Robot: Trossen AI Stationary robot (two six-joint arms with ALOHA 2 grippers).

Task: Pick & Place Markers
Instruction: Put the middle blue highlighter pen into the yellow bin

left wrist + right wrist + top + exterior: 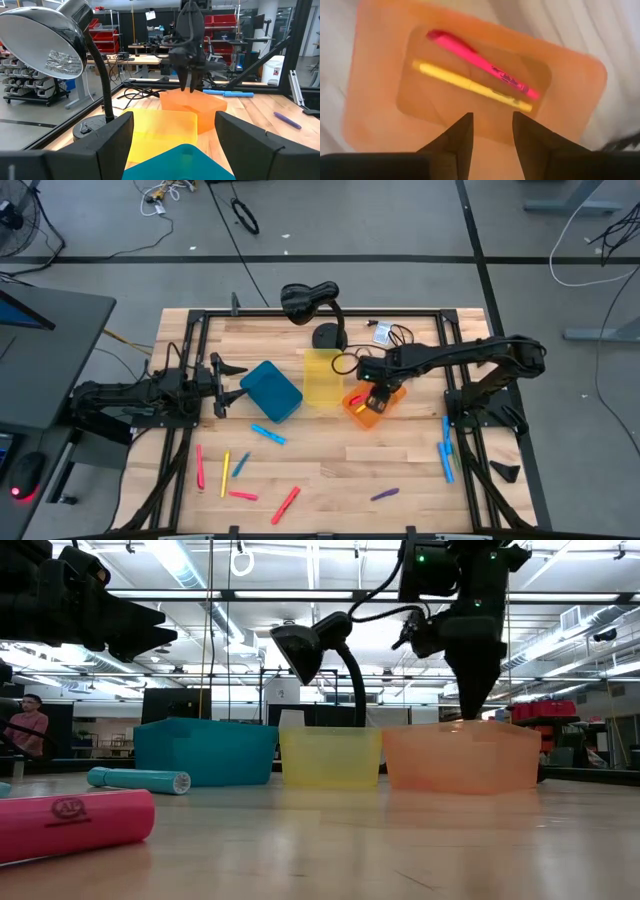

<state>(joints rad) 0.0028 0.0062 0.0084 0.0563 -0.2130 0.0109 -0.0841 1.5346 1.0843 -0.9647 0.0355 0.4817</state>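
Wooden table [330, 470] carries three bins in a row near its middle: blue bin [271, 391] toward the left arm, yellow bin [322, 377] in the centre, orange bin [375, 404] toward the right arm; a black desk lamp [312, 301] stands just behind the yellow bin.

Right gripper [377, 398] hangs directly above the orange bin, fingers pointing down into it; jaws stand apart with nothing between them, as the right wrist view shows; fingertips are clear of the bin floor.

Left gripper [228, 383] waits just beside the blue bin at the table's left side; jaws wide apart, nothing held.

Markers: a pink marker [482, 64] and a yellow marker [470, 86] lie side by side on the floor of the orange bin, below the right gripper; the rest lie loose on the table; a blue marker [267, 434] in front of the blue bin; pink, yellow and blue ones [224, 472] scattered near the front left; a red one [285, 504] and a purple marker [384, 494] near the front edge; several blue markers [446, 449] together near the right arm's base.
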